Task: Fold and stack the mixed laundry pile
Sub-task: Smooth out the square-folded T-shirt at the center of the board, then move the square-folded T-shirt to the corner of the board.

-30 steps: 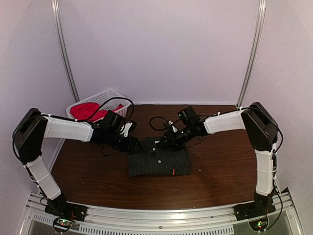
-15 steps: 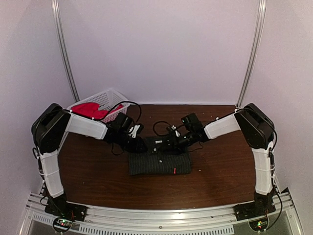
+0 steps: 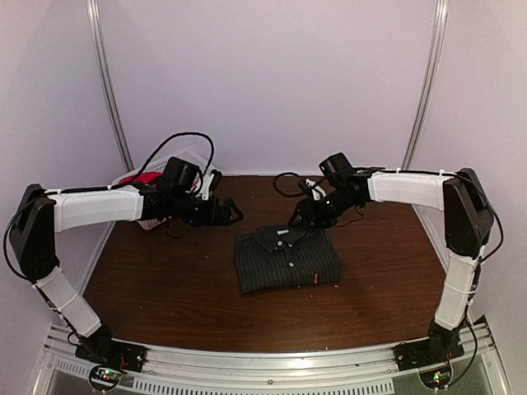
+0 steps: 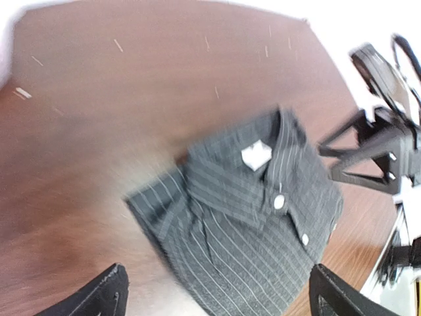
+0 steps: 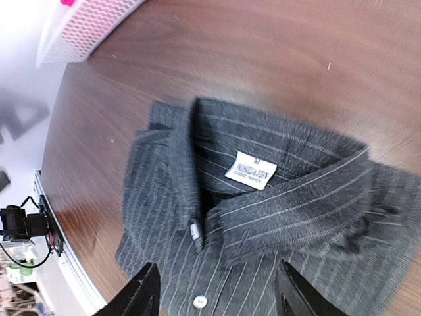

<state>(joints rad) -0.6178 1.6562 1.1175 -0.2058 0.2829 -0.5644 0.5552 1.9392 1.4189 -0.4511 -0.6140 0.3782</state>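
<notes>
The dark striped shirt (image 3: 286, 259) lay folded mid-frame, so that step looked done — the left gripper (image 3: 233, 212) wide and empty, the right gripper (image 5: 217, 276) open and empty — and the next move likely called for grabbing the red T-shirt (image 3: 142, 178) from the white basket (image 5: 89, 29), upper left.

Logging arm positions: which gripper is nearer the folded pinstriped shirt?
Right. The right gripper hovers by the collar of the pinstriped shirt; the left gripper hangs apart, off the shirt's far left corner.
</notes>
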